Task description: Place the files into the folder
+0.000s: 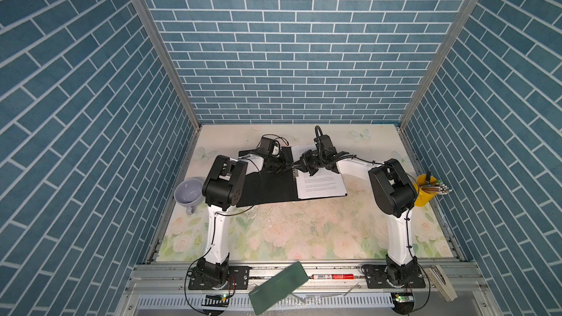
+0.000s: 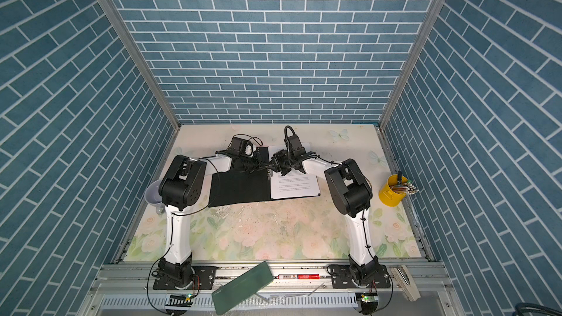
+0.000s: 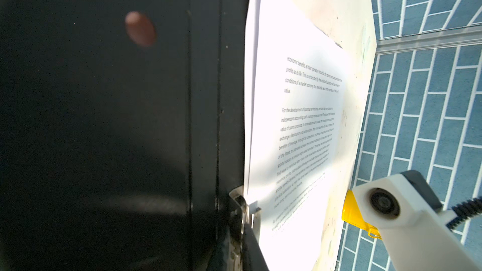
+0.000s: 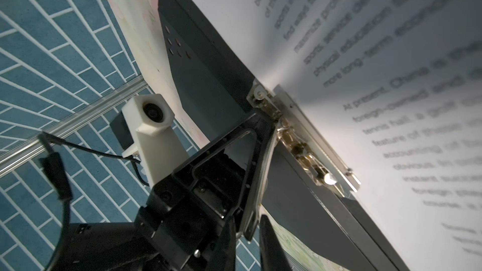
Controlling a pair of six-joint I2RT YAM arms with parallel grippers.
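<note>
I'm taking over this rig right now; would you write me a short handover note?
The left gripper has its fingers closed on the spine clip.
The right gripper is low over the files beside that clip; open or shut is unclear.
The folder lies open, black inside up; the files are stacked on its right half, edge against the clip, sheet count unclear.
Done: files laid in the open folder.
To do: confirm the clip holds them, release, close the cover.

Files (image 1: 322, 185) in folder (image 1: 267, 188), right half, edge seemingly under clip (image 4: 294, 136); mug (image 1: 188, 191) left.
</note>
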